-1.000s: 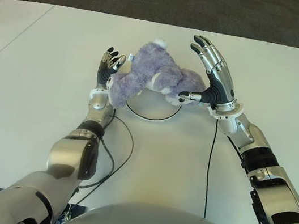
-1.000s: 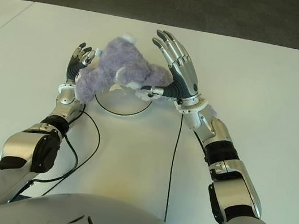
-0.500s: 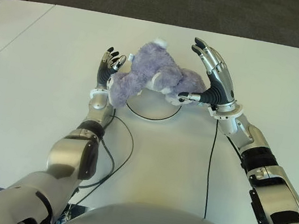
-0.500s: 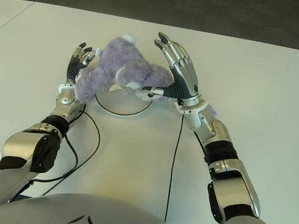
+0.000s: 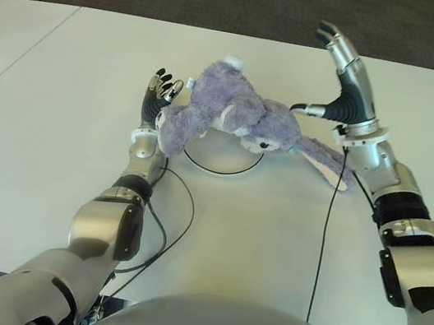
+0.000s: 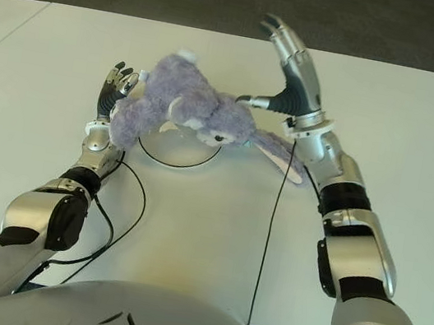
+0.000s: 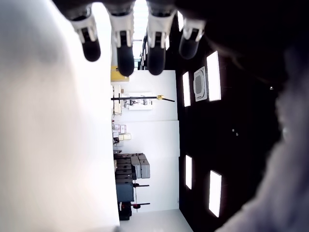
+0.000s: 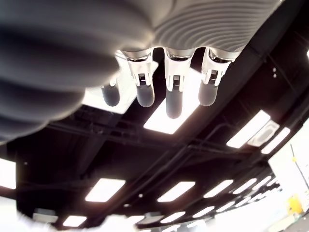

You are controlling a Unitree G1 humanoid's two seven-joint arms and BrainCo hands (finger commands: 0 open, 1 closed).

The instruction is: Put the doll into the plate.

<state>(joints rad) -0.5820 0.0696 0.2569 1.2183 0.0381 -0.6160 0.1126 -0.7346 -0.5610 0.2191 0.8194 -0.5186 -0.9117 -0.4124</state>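
Step in hand: release – doll (image 5: 224, 118) already lying across the plate (image 5: 221, 163), both hands off their hold, so judged near the end of the task.
Right hand (image 5: 343, 79): raised clear of the doll's head end, fingers straight and spread, nothing in it; right wrist view showed only extended fingers against the ceiling.
Left hand (image 5: 158, 94): upright just beside the doll's body end, fingers extended, gripping nothing; touching the fur or merely against it – could not tell.
Doll's place: between the two hands, body over the plate's far rim, head nearer the right hand, ear (image 5: 325, 166) trailing onto the bench (image 5: 53, 143) below the right wrist.
Long axis: roughly from the left hand across to the right hand, slanting slightly toward the robot at the ear end.
Facing: head end pointed to the right hand's side, tail (image 5: 232, 62) at the far edge.
Next move, as a judgement: draw the left hand away without dragging the plush; perhaps nudge the overhanging ear inward, since part lay outside the rim.
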